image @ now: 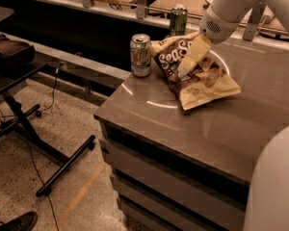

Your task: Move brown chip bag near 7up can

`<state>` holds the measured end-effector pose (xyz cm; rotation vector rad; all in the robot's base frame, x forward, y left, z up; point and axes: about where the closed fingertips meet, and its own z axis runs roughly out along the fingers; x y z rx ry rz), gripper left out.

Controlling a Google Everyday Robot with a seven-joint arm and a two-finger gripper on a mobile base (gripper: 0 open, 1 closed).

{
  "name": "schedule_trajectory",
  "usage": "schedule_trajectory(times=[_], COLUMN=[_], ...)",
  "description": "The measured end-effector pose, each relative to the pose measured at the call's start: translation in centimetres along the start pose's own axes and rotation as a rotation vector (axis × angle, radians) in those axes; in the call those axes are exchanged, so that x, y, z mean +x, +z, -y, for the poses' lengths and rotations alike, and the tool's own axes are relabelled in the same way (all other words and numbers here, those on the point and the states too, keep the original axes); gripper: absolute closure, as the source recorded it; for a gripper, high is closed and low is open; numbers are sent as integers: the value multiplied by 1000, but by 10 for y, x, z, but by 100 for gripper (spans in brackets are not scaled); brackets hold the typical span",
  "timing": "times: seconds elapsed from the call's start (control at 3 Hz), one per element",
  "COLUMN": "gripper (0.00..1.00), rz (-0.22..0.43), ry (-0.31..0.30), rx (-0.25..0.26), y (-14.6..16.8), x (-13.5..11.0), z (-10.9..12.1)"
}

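The brown chip bag [200, 78] lies flat on the grey counter top [241, 129], dark brown in the middle with cream ends and white "Sea Salt" lettering. The 7up can [140, 55] stands upright just left of the bag, close to its left edge and near the counter's back left corner. My gripper [185, 72] reaches down from the white arm at the upper right. Its tip hovers above the middle of the bag.
A dark green can [178, 19] stands behind the bag at the counter's back edge. The counter's left edge [106, 110] drops to the floor. A black stand [19, 124] with legs and cables is on the floor at left. My white body [274, 191] fills the lower right.
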<state>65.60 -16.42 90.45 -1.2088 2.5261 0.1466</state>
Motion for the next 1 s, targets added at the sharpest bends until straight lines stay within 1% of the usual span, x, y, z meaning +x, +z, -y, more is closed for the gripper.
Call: schedule_trajectory(times=[0.33,0.67,1.0], gripper=[0,0,0], rz=[17,64,64], ry=[18,86,86], rx=[37,79,79], y=[-18,-50,-50], x=[8,34,34], z=[8,28,28])
